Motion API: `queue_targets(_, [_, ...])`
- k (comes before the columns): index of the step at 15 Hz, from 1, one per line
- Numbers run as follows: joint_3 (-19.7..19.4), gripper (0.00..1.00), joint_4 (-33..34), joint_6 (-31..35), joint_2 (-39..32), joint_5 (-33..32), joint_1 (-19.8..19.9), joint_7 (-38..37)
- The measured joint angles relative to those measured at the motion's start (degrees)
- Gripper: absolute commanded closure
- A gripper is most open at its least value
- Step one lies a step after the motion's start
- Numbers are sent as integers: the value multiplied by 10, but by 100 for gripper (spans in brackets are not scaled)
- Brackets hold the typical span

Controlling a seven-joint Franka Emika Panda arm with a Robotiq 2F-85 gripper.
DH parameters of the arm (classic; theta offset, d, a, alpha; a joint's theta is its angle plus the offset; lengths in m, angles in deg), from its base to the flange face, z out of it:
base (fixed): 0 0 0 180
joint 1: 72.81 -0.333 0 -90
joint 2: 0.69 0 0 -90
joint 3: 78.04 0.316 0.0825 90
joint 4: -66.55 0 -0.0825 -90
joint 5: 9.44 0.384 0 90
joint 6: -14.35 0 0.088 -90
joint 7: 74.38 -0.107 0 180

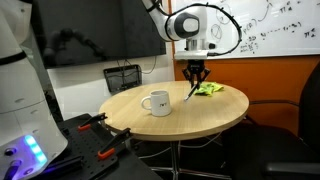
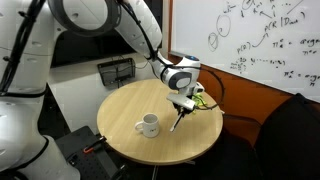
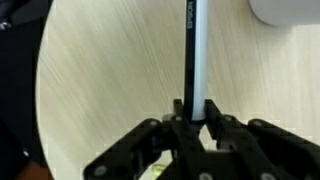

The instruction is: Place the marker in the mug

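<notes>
The white mug (image 1: 155,102) stands on the round wooden table (image 1: 200,118), handle to one side; it also shows in an exterior view (image 2: 148,125) and as a white rim at the wrist view's top right corner (image 3: 285,10). My gripper (image 1: 194,78) is shut on the marker (image 1: 190,92), a thin dark stick with a lighter side, held above the table beside the mug. The gripper (image 2: 184,104) and hanging marker (image 2: 177,120) show in both exterior views. In the wrist view the marker (image 3: 194,55) runs from between the fingers (image 3: 195,118) toward the top edge.
A green and yellow object (image 1: 209,89) lies on the table behind the gripper, also in an exterior view (image 2: 200,100). A black wire basket (image 1: 122,77) stands beyond the table. A whiteboard (image 2: 250,40) hangs on the wall. A dark chair stands close by.
</notes>
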Motion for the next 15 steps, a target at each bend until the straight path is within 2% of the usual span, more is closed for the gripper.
queue_targets(2, [28,93,-31,0,47,34,16,75])
queue_targets(5, [62,93,-69,-1,98,124,38,216])
queue_targets(8, [71,93,-89,-19,126,226,42,370])
queue_targets(11, [66,93,-94,-71,139,302,42,511])
queue_targets(12, [61,74,-94,-96,142,319,41,552])
queue_targets(15, [48,74,-92,-150,147,342,40,623])
